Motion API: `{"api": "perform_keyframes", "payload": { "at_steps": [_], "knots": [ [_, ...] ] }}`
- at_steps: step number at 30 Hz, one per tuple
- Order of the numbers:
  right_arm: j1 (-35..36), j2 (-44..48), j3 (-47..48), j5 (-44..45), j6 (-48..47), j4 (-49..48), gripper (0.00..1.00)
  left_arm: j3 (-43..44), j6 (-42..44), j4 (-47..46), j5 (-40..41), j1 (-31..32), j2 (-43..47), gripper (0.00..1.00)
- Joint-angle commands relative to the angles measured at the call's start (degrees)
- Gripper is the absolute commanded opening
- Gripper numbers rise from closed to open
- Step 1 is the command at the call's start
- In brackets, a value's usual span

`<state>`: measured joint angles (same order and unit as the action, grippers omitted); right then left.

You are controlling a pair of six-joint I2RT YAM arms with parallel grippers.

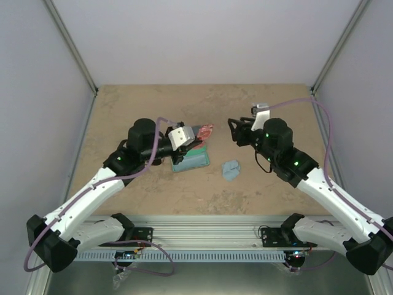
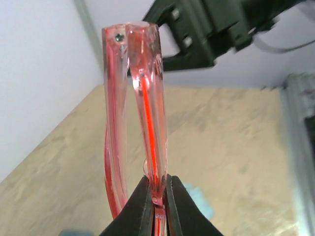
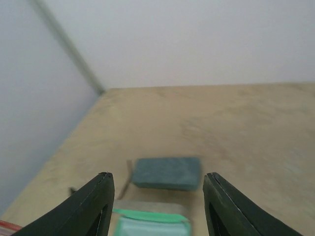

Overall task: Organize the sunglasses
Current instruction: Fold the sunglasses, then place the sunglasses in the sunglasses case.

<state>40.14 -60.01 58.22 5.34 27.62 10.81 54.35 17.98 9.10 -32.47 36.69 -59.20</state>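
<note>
The left gripper (image 2: pixel 157 192) is found clamped on the red glasses (image 2: pixel 142 98), pinched at one thin edge and held aloft near the case (image 1: pixel 190 161); slippage or twisting is judged likely under any jolt. Beyond, the right gripper (image 3: pixel 158 181) is spread and empty; a mistimed handover could drop the pair.

Left end effector (image 1: pixel 196 134) hangs over the blue-grey case (image 1: pixel 191 161), red-framed sunglasses (image 1: pixel 207 130) at its tip. Right end effector (image 1: pixel 234 131) faces it (fingers pointing left, a gap between the two). A crumpled light blue cloth (image 1: pixel 231 169) lies on the table (image 1: pixel 141 196), just right of the case.
</note>
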Motion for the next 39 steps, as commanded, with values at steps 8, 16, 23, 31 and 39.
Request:
{"api": "perform_keyframes", "payload": {
  "at_steps": [8,16,23,31,39],
  "knots": [
    [-5.1,10.5,-15.4,11.3,10.7,1.9,0.54,1.2,15.1,12.0,25.9,1.9,-13.5,0.00],
    [-6.6,11.7,-20.7,8.5,11.8,1.0,0.54,8.3,15.3,21.6,30.9,3.2,-27.4,0.00],
    [-7.4,10.8,-21.8,7.4,11.2,0.7,0.54,12.0,15.1,26.7,32.0,4.5,-33.1,0.00],
    [-8.2,10.7,-22.6,6.6,11.1,0.6,0.54,15.9,15.2,31.5,37.3,5.5,-38.7,0.00],
    [-8.7,10.2,-22.9,5.7,11.1,0.5,0.53,17.8,15.6,34.4,40.3,5.9,-42.1,0.00]
  ]
}}
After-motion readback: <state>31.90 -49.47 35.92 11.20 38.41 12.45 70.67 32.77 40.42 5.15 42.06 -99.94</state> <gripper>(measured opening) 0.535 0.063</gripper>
